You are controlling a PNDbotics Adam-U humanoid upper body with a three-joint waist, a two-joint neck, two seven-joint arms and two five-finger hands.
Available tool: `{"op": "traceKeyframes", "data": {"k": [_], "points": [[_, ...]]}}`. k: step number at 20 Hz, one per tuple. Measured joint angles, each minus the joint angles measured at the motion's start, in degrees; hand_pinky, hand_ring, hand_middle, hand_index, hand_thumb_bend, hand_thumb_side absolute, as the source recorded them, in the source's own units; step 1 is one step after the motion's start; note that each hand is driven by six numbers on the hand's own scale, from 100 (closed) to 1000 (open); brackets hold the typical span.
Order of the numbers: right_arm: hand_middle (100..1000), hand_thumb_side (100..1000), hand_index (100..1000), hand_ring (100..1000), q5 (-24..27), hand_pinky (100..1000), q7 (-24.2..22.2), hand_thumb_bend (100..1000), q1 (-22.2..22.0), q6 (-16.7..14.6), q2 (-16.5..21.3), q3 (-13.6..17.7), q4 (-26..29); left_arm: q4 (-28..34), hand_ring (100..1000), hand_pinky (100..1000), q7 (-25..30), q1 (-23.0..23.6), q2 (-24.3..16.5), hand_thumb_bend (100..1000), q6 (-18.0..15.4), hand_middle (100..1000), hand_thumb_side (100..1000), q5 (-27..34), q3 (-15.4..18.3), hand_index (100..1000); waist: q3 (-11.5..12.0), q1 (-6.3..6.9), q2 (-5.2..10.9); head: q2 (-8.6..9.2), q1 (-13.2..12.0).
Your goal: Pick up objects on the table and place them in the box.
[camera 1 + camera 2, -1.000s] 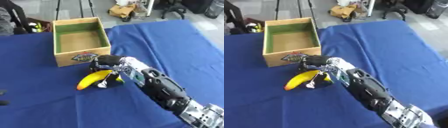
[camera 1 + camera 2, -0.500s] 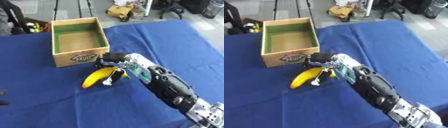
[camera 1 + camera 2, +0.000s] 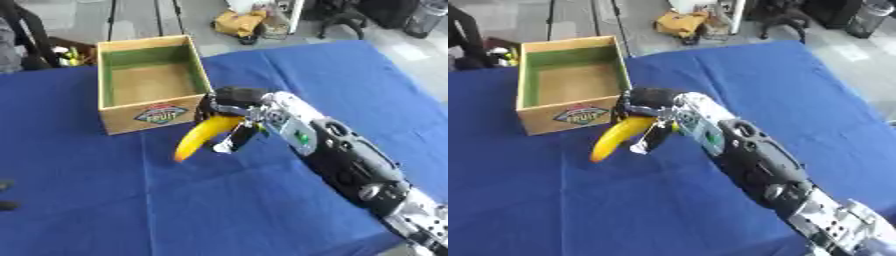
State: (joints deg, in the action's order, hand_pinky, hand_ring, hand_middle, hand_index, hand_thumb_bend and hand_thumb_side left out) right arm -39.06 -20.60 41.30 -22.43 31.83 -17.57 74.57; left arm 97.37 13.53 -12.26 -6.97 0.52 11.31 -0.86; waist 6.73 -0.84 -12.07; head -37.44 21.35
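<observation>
A blue cloth-covered table (image 3: 105, 200) fills most of the view from above. The robot's right arm (image 3: 350, 160) enters from the lower right corner and stretches diagonally up and to the left across the table, black with silver and grey joints, ending near the middle of the scene. Its right hand (image 3: 229, 104) is turned downward, with the dark fingers curled over the upper end of a yellow banana (image 3: 203, 137). The thumb or another finger shows below as a pale, silvery piece beside the banana's right edge. The banana hangs at a slant from the hand, its held end up and to the right, its free tip pointing down and to the left. It appears lifted off the cloth, though whether the tip touches the table cannot be told.

Just to the left of the hand, and beyond it, stands an open wooden box (image 3: 111, 74) with a green inner lining, a tan floor and a colourful diamond-shaped label on its near face. The hand sits just beside the box's near right corner, and the banana is outside the box, in front of that corner.

At the far left edge, low down, a few dark fingertips of the left hand (image 3: 5, 195) show; their pose cannot be made out.
</observation>
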Motion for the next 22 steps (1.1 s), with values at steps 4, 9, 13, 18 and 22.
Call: {"op": "traceKeyframes", "data": {"k": [4, 9, 13, 18, 22], "points": [[473, 215, 602, 490, 1.5, 527, 1.7, 167, 0.6, 1.7, 2.6, 1.8, 0.7, 0.2, 751, 598, 0.1, -0.4, 0.0, 204, 0.0, 558, 1000, 0.1, -0.1, 574, 2.0, -0.54, -0.14, 0.43, 0.1], [475, 207, 605, 491, 2.3, 528, 3.6, 178, 1.2, 3.0, 4.9, 3.2, 0.9, 0.6, 750, 598, 0.5, -1.7, -0.1, 205, 0.1, 558, 1000, 0.2, -0.7, 574, 5.9, -1.63, -0.78, 1.98, 1.5], [475, 186, 605, 491, 2.3, 527, 4.3, 184, 1.4, 3.2, 5.9, 3.6, 1.2, 0.6, 750, 598, 0.7, -1.9, -0.1, 205, 0.1, 557, 1000, 0.3, -1.0, 574, 6.3, -1.72, -0.88, 2.50, 2.1], [472, 178, 601, 490, 2.6, 527, 6.5, 168, 2.3, 4.8, 8.4, 5.8, 1.2, 0.7, 750, 597, 1.3, -2.6, -0.9, 204, 0.1, 557, 1000, 0.3, -1.6, 573, 12.2, -3.85, -1.37, 5.10, 3.4], [471, 176, 600, 490, 3.7, 527, 8.7, 163, 1.8, 6.3, 10.8, 7.7, 1.0, 0.9, 750, 597, 2.4, -3.0, -1.1, 203, 0.2, 556, 1000, 0.3, -2.7, 573, 15.5, -4.10, -1.46, 6.37, 6.4]]}}
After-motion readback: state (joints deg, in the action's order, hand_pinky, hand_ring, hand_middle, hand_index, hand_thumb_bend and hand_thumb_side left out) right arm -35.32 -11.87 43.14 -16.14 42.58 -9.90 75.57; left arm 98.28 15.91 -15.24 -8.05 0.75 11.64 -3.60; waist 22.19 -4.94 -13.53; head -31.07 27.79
